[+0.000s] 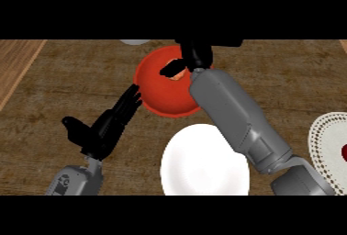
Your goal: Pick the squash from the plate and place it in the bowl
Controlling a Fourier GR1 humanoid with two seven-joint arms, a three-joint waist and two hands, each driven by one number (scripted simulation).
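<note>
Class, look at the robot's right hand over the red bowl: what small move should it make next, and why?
Probably draw the hand back. The right hand hangs over the round red bowl, open above a small orange piece, apparently the squash, which already lies inside. The white round plate lies nearer the robot. The left hand rests open beside the bowl.

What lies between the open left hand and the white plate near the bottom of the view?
Head view: only bare wooden counter separates the left hand from the white plate. The red bowl sits farther up, past the fingertips.
</note>
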